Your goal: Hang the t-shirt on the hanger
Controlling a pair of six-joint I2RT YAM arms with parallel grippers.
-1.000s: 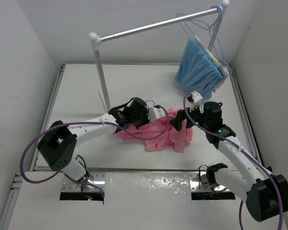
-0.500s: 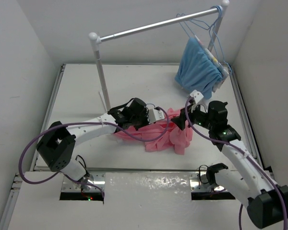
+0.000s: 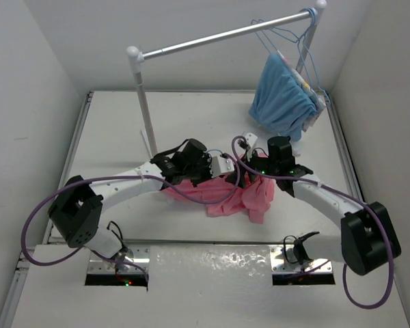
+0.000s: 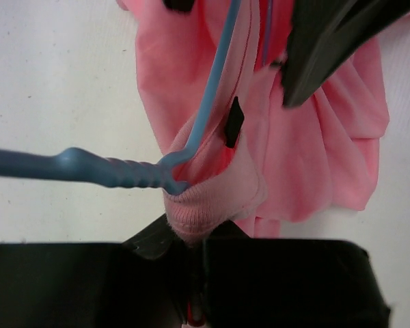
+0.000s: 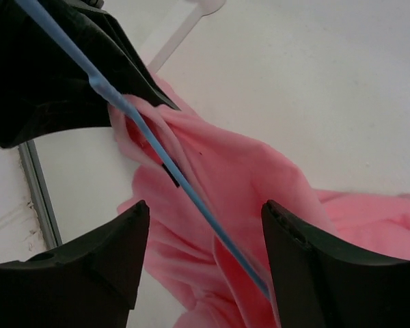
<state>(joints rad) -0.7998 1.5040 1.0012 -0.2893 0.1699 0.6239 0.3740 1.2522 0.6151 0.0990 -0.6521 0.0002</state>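
Left wrist, bunched salmon-pink t-shirt [image 4: 328, 137], blue hanger [image 4: 109, 171] inside collar

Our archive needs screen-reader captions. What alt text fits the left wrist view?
The left gripper, shut, pinches the ribbed collar of a soft salmon-pink t-shirt. A thin light-blue wire hanger has its twisted neck at that collar, one arm running up the fabric, over a white table.

Left tool [image 4: 191, 236] tight, right tool [image 5: 205, 219] agape

Crumpled salmon-pink t-shirt [image 3: 225, 201] lies bunched, thin light-blue hanger [image 4: 123, 174] running into its collar.
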